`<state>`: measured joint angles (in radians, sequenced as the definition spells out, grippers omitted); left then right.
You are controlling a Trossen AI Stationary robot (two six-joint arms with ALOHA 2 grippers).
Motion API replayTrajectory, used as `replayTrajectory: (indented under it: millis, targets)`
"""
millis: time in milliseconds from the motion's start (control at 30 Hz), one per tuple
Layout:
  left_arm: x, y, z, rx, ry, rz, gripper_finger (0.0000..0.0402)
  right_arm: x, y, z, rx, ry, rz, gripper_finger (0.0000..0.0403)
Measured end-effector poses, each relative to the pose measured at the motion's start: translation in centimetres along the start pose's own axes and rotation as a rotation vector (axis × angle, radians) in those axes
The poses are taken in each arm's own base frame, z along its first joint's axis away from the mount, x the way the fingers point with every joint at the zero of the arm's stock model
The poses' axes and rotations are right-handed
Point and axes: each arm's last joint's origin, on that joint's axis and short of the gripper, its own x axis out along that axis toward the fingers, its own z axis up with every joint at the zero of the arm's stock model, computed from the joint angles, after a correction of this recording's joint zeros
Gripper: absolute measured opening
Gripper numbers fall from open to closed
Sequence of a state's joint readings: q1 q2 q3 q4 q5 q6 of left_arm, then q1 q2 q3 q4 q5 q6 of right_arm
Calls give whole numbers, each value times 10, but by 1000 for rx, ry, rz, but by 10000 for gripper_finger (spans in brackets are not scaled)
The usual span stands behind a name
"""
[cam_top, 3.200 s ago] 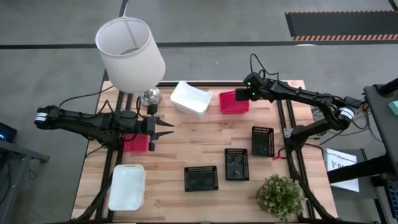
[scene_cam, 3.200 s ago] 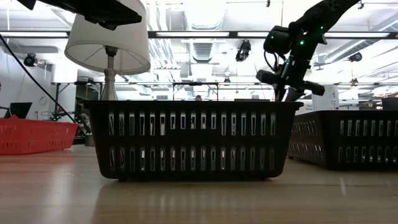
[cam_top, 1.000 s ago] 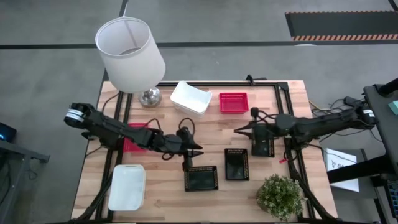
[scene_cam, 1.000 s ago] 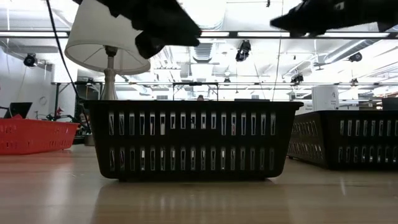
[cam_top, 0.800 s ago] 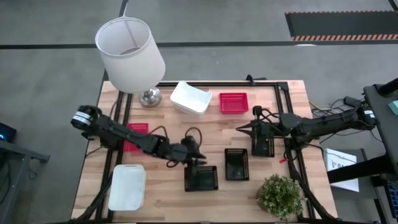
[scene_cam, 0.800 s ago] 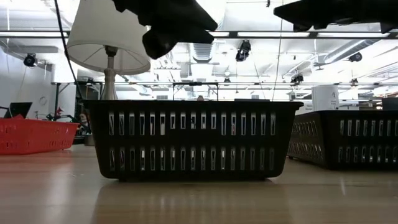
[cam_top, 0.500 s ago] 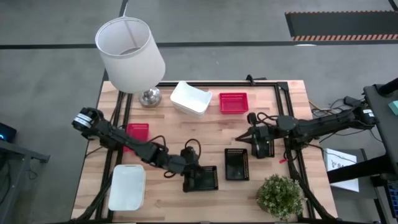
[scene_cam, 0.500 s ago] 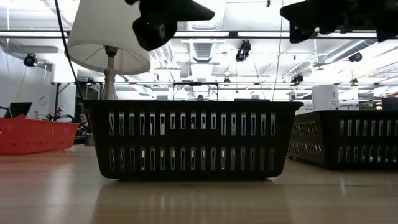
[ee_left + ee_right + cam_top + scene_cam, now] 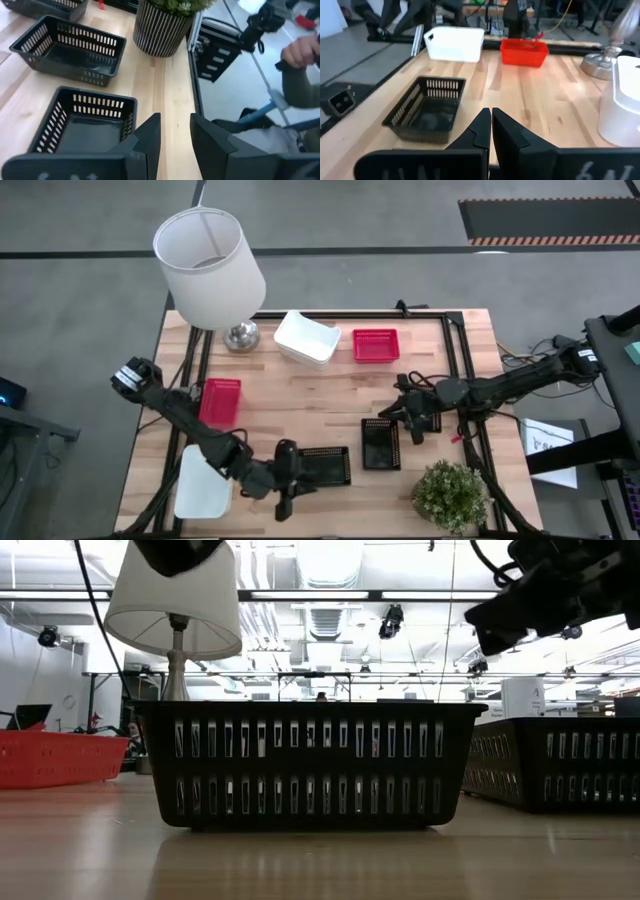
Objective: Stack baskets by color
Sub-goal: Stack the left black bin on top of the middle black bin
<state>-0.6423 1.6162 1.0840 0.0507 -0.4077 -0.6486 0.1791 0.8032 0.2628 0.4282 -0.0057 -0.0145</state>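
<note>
Gaping slightly, left gripper [image 9: 172,131] holds nothing beside black basket [image 9: 85,125]; right gripper [image 9: 490,122] closed, empty.

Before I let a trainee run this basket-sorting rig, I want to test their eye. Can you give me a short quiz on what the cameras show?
1. True or false: the right claw is shut and holds nothing.
2. Which thing is the left claw closest to? A: a red basket. B: a black basket. C: the lamp.
3. Fill in the gap: the two red baskets lie ___ (stacked or apart).

Key: 1 true; 2 B; 3 apart.
</note>
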Motion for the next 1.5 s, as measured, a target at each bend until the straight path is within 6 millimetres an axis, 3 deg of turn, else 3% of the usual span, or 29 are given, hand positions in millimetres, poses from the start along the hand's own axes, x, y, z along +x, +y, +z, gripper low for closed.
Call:
replayTrajectory:
  millis: [300, 500, 633, 800, 933, 1133, 1333, 1500]
  targets:
    - [-2, -3, -2, -19, -50, 58, 88, -3, 0, 4, 1, 27, -7, 9]
    - [21, 5, -21, 44, -75, 186, 88, -3, -1, 5, 4, 28, -38, 9]
    - [36, 8, -36, 91, -11, 175, 88, 0, -4, 13, 47, 10, -117, 9]
    - [34, 10, -40, 136, 27, 185, 88, 12, -4, 26, 38, 62, -119, 11]
    - [29, 15, -39, 215, 81, 224, 88, 28, -4, 32, 54, 161, -122, 32]
    - [5, 17, -25, 389, 110, 263, 88, 56, -3, 50, 73, 230, -113, 95]
    - [-21, 20, -7, 615, 24, 312, 88, 83, 6, 75, 71, 393, -86, 151]
    - [-41, 26, 4, 733, -54, 397, 88, 106, 16, 95, 94, 542, -73, 169]
